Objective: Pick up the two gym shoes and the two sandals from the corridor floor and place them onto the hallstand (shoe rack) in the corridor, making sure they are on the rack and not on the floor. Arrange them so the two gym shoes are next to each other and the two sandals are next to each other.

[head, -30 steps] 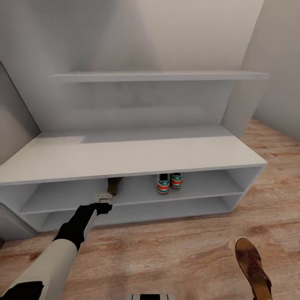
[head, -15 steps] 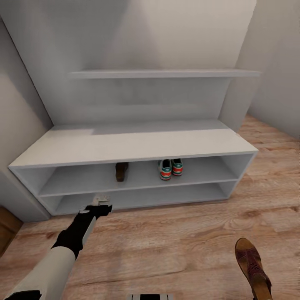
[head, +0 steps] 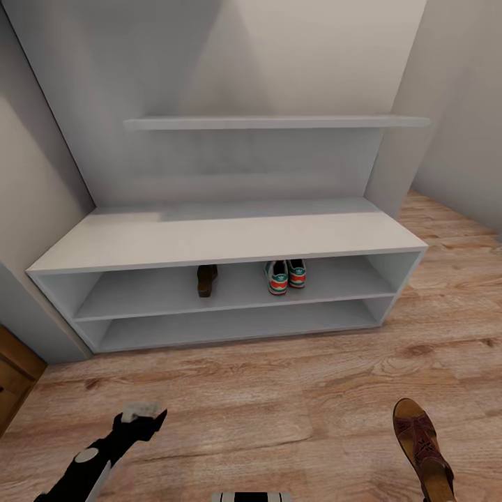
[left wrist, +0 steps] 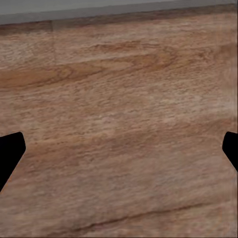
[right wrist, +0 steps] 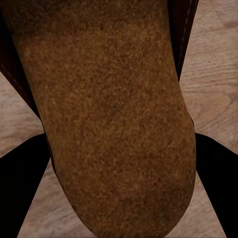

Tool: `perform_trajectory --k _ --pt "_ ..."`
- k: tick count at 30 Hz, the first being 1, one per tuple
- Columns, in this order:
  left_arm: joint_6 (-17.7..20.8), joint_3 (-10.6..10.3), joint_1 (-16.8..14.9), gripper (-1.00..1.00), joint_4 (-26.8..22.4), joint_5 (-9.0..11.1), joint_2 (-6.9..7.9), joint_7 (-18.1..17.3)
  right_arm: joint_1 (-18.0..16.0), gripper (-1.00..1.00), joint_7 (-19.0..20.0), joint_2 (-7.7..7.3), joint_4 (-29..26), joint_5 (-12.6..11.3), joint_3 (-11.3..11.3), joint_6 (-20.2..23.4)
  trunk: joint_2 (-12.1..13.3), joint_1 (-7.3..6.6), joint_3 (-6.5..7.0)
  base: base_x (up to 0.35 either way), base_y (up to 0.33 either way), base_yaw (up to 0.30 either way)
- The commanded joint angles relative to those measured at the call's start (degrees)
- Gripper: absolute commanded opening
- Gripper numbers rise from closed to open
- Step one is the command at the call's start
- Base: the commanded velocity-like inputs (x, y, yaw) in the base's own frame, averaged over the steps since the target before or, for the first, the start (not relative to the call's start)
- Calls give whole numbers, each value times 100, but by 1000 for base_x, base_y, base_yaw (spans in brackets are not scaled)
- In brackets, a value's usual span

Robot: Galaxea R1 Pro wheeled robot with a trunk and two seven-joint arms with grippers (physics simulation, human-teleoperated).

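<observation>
Second sandal [head: 422,446] in right gripper [right wrist: 119,148], fingers pinching its sole edges — likely light, thick-soled | left gripper [head: 137,413] spread, empty | grip mid-sole.

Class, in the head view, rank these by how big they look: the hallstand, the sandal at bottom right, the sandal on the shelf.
1. hallstand
2. bottom-right sandal, though it is nearer the camera
3. shelf sandal
</observation>
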Motion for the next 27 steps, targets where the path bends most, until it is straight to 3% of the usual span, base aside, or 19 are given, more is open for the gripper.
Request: perform_trajectory --k 1,4,11,15,21,27 --pt "-167 22 166 100 31 62 62 -243 -8 -100 50 6 -2 33 -43 -32 -2 -1 -3 0 0 0" --pt "-688 22 754 100 96 215 160 -697 -8 -100 50 6 -2 34 -43 -36 -2 -1 -3 0 0 0" --pt "-1314 21 1485 100 280 378 180 -857 -8 -100 50 6 -2 37 -35 -52 -2 -1 -3 0 0 0" --pt "-1368 22 1561 100 472 510 177 -865 -8 -100 50 7 -2 36 -34 -54 -2 -1 -3 0 0 0" --pt "-1378 157 1582 100 524 994 221 -867 -8 -100 36 23 -10 18 -35 -54 -2 -1 -3 0 0 0" --pt "-1378 359 1585 100 520 1092 272 -868 -8 -100 32 87 -14 14 -34 -62 -2 -1 -3 0 0 0"
